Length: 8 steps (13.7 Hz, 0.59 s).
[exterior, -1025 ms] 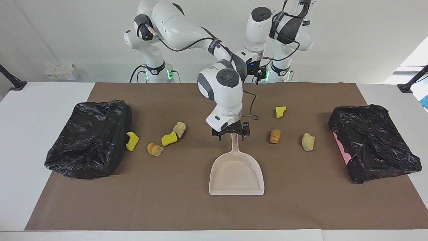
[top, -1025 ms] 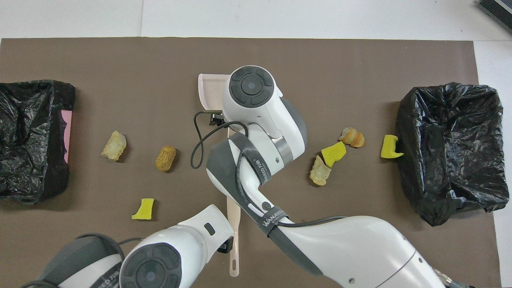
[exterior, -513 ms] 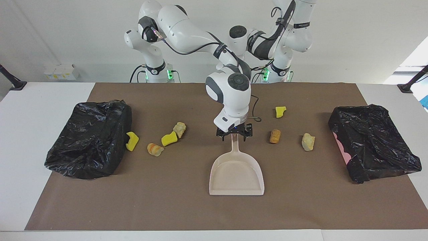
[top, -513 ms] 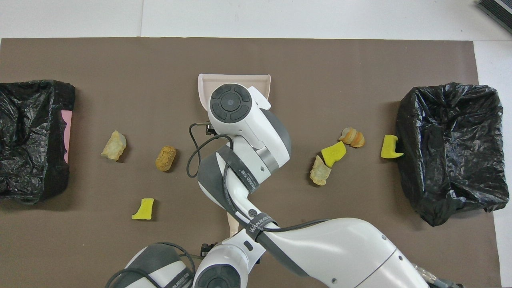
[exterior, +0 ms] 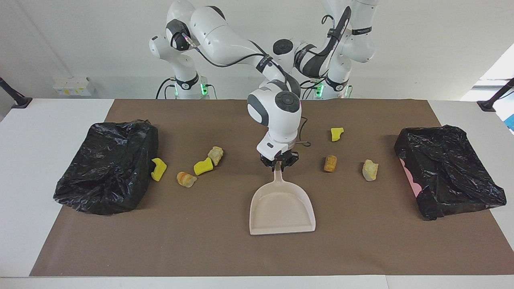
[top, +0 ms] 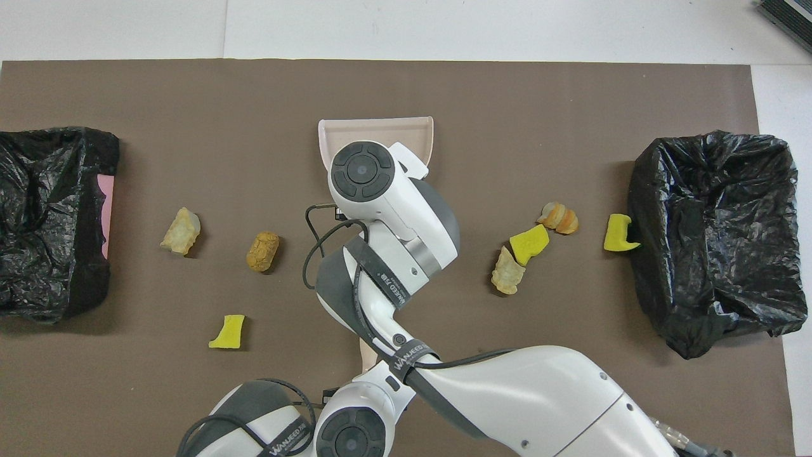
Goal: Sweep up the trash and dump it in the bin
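Note:
Several pieces of trash lie on the brown mat: yellow point(exterior: 203, 166), beige point(exterior: 215, 155) and orange-brown point(exterior: 186, 179) lumps toward the right arm's end, and a brown lump point(exterior: 330, 163) among others toward the left arm's end. The beige dustpan point(exterior: 281, 208) lies mid-table with its handle pointing at the robots. My right gripper point(exterior: 278, 164) is shut on the tip of that handle. My left gripper is hidden under its own wrist point(top: 342, 435), over a slim beige handle point(top: 366, 346) near the robots. A black-lined bin point(exterior: 108, 164) stands at the right arm's end.
A second black-lined bin point(exterior: 445, 168), with pink showing at its side, stands at the left arm's end. A yellow piece point(exterior: 159, 169) rests against the first bin. A black cable point(top: 311, 241) loops from the right wrist. The mat's edge point(exterior: 241, 275) runs farthest from the robots.
The right gripper's fingers have shut on the dustpan handle, and the pan has shifted slightly. The left arm has moved down and toward the middle.

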Available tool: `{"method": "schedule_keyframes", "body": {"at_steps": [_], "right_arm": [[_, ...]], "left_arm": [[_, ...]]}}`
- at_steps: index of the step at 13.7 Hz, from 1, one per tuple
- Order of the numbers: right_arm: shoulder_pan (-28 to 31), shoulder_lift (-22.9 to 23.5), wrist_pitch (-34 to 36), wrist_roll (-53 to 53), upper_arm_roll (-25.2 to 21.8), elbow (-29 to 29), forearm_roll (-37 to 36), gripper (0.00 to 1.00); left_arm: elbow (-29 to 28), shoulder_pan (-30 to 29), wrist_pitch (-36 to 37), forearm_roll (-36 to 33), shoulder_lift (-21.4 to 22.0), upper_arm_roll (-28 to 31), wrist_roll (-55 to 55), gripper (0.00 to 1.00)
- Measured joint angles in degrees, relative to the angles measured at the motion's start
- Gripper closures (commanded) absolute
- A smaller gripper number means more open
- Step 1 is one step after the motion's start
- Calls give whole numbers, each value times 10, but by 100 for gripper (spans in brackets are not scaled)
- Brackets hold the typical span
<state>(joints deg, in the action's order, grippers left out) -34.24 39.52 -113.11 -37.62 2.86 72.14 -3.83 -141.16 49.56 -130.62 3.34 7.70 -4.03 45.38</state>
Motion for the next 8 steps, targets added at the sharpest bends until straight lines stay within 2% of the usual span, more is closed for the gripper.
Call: {"method": "schedule_keyframes", "body": {"at_steps": [1,5,8], "right_arm": [[0,0,-1,0,0,1,0,100],[1,-4,-11,36,-1,9,0,100],[12,-21,-10,77,-3,11,0,100]], "left_arm": [[0,-2,4,0,0,2,0,100],[20,-31,70,-1,7,9,-1,100],[32,-95,98,-7,26,12,-33,100]]}}
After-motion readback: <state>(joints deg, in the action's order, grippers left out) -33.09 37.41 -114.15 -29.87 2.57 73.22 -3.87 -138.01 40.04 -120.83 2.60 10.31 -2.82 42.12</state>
